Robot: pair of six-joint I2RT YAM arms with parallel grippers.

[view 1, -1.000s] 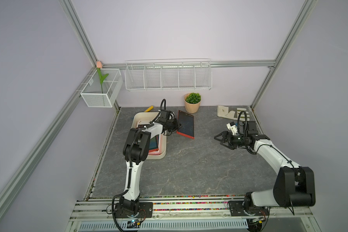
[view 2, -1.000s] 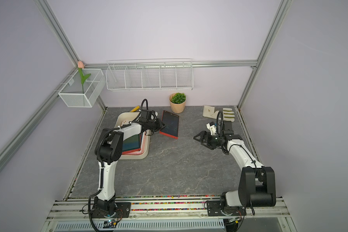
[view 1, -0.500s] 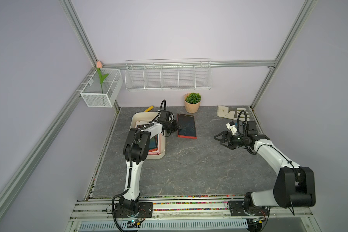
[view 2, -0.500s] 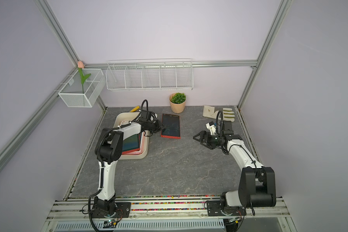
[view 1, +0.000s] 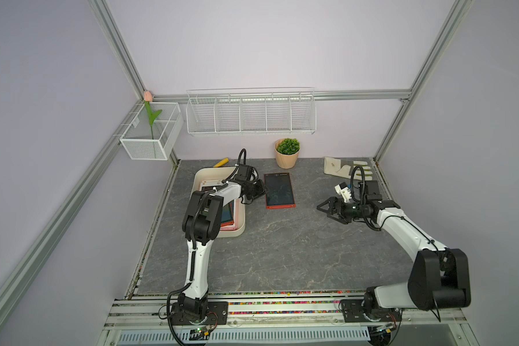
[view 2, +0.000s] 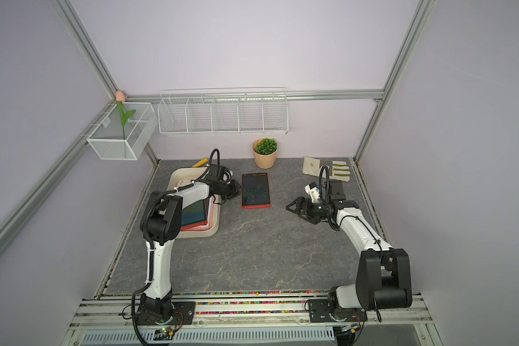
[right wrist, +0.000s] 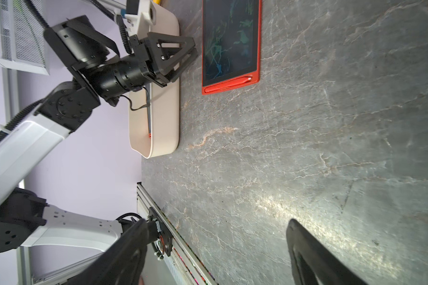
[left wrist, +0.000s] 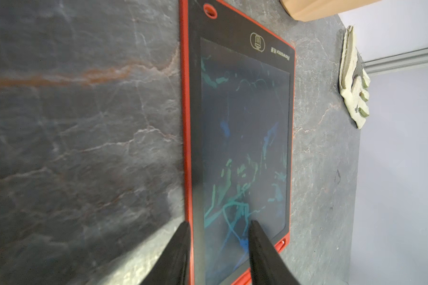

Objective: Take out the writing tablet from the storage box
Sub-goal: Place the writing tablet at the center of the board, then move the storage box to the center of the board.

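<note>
one storage box, one plant pot – one glove

I see a red-framed writing tablet with green and blue scribbles on its dark screen. The storage box is cream-white; the table is veined grey stone.

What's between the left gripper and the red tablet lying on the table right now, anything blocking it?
Nothing visible. The red writing tablet lies flat on the table beside the storage box, and the left gripper sits at its near edge, jaws parted astride that edge, with no object between.
</note>
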